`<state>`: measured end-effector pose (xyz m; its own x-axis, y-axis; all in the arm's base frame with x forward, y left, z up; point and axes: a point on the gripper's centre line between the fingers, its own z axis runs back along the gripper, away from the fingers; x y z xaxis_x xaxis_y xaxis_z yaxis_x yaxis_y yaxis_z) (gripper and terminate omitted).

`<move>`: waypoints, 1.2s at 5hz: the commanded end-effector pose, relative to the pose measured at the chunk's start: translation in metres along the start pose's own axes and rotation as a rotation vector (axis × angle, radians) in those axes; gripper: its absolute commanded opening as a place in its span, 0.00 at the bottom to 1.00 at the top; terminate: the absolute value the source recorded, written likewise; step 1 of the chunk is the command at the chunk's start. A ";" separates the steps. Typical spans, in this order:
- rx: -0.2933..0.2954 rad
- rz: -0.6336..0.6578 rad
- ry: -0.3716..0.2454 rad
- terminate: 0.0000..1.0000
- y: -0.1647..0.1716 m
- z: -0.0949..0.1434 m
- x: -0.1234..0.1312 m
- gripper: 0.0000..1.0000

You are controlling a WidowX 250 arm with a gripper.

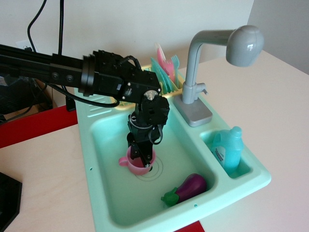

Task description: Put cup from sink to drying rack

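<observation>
The pink cup (135, 164) sits in the mint-green sink (99, 193), just left of the round drain (155, 168), with its handle pointing left. My gripper (143, 155) comes down from the black arm and its fingers are closed on the cup's rim, one inside the cup. I cannot tell whether the cup rests on the basin floor or hangs just above it. The pale-yellow drying rack (170, 92) stands behind the basin, partly hidden by the arm, and holds a teal plate (161, 54) and pink and teal utensils.
A grey faucet (199, 72) rises at the back right of the basin. A purple eggplant (189, 187) lies at the basin's front right. A blue bottle (228, 150) stands in the small right compartment. Cables hang at the back left.
</observation>
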<state>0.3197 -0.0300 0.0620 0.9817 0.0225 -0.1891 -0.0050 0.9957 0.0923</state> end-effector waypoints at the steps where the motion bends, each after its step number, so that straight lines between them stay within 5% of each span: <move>1: -0.014 0.031 -0.165 0.00 0.007 0.060 -0.004 0.00; 3: -0.011 0.140 -0.280 0.00 0.061 0.112 0.000 0.00; 5: 0.027 0.344 -0.240 0.00 0.152 0.103 0.025 0.00; 6: 0.045 0.380 -0.210 0.00 0.170 0.089 0.039 0.00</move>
<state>0.3728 0.1355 0.1233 0.9276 0.3735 -0.0113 -0.3662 0.9145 0.1719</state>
